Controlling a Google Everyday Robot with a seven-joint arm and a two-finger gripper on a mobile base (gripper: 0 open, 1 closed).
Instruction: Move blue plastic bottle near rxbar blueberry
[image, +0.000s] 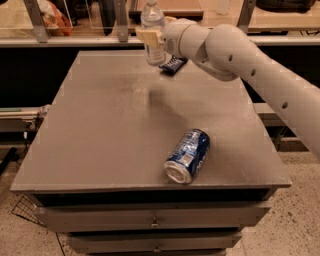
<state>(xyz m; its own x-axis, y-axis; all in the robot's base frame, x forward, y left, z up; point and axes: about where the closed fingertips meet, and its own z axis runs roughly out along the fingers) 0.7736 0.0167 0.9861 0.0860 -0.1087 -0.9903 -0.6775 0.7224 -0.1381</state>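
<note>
The blue plastic bottle (153, 30) is clear with a pale label and stands upright, held above the far part of the table. My gripper (151, 39) is shut on the bottle's middle, reaching in from the right on the white arm. The rxbar blueberry (174, 64), a small flat dark navy bar, lies on the table just right of and behind the bottle, partly hidden by my wrist.
A dented blue soda can (188, 155) lies on its side near the front right of the grey table (100, 130). A counter with glass and metal posts (40, 30) runs behind the table. Drawers sit below the tabletop.
</note>
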